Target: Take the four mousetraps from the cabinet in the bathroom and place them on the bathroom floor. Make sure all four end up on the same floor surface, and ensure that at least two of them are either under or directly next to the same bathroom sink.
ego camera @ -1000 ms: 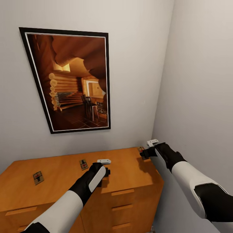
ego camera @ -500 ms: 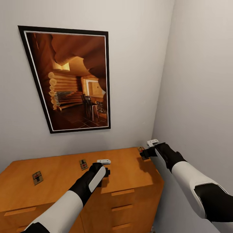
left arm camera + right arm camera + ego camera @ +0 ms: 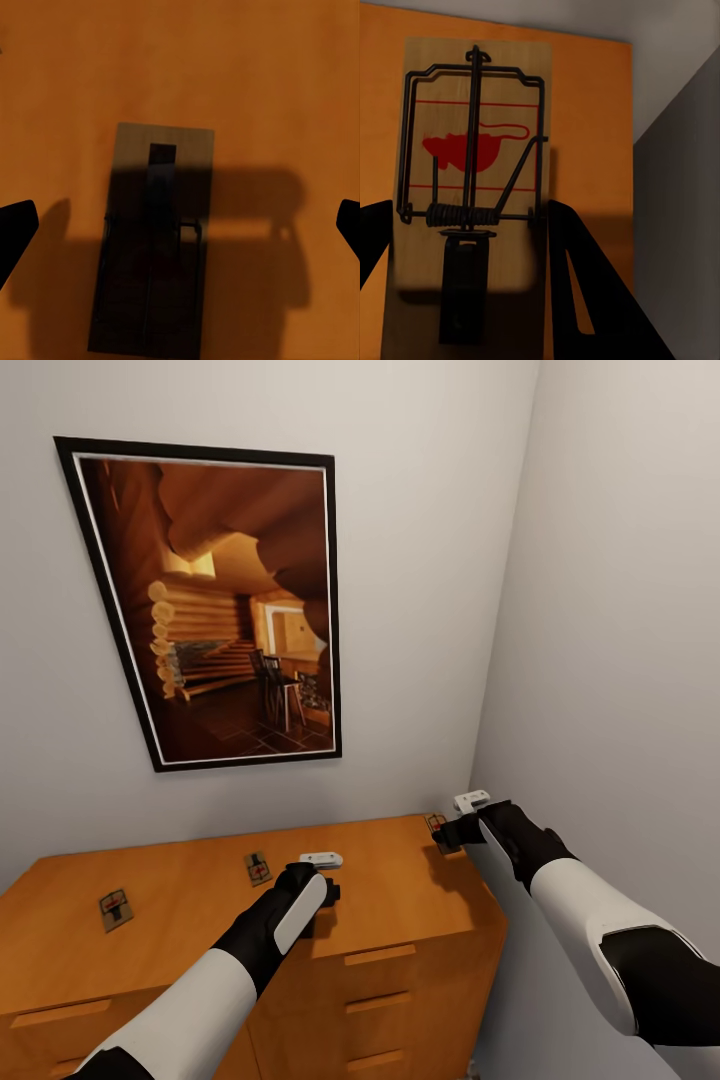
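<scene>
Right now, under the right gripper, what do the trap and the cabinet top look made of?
The mousetrap looks like a pale matte wooden board carrying a dark wire bar and coiled spring, probably metal, with a red mouse print. The cabinet top looks like smooth orange-brown wood or veneer with a faint sheen; which one is unclear.

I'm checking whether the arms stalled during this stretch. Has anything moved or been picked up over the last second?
Nothing visibly changed. Both end effectors, left and right, hover over the cabinet exactly as before, each above a mousetrap, with only the right one's fingers closed on its trap; the two other mousetraps lie untouched.
</scene>
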